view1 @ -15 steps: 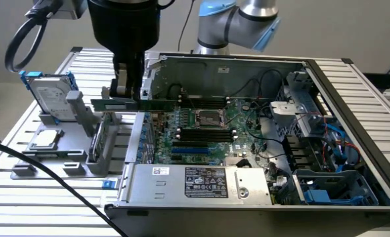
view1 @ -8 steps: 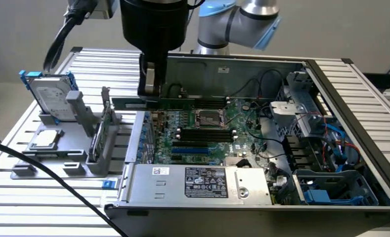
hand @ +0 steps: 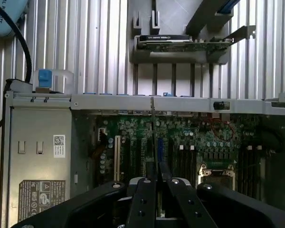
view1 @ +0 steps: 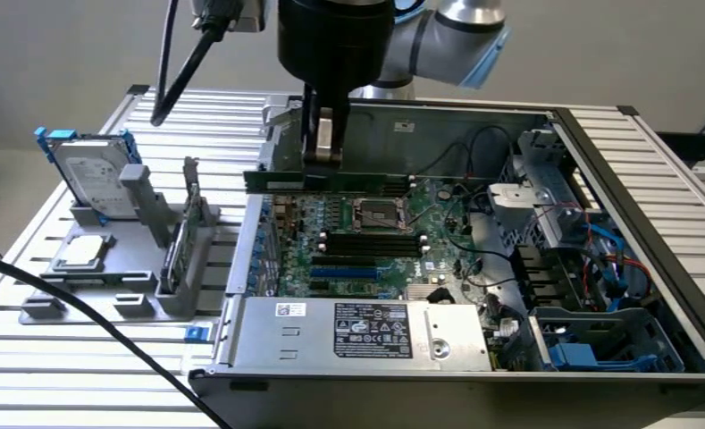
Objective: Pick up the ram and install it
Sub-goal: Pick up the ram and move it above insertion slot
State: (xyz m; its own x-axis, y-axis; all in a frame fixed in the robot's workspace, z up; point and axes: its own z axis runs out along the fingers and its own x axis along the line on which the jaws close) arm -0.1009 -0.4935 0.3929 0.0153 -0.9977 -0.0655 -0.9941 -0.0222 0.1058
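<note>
A desk [view1: 638,152] of ribbed aluminium slats carries an open computer case [view1: 448,114] of grey sheet metal, which takes up the middle and the exterior view's right. Inside it lies a green motherboard [view1: 448,223], crowded with small parts and crossed by long black slots [view1: 370,243]. A flat silver power supply [view1: 352,335] with a black label sits along the lower centre of the frame. At the exterior view's left, a grey moulded holder [view1: 90,295] stands on the slats.

The black gripper [view1: 324,161] comes down from the top centre of the exterior view.

The ram [view1: 376,183] is a long, narrow, thin dark-green stick with a row of dark chips along its face. It is held level and on edge in the upper middle of the frame, over the rear part of the motherboard. It seems to hang clear of the board, though the angle leaves that uncertain.

The fingers [hand: 142,199] are closed on the stick, one on each flat face. They pinch it near its upper edge, about midway along, so that it juts out to both sides. In the wrist view it runs out from between the matte black, bolted fingers as a thin edge-on line.
</note>
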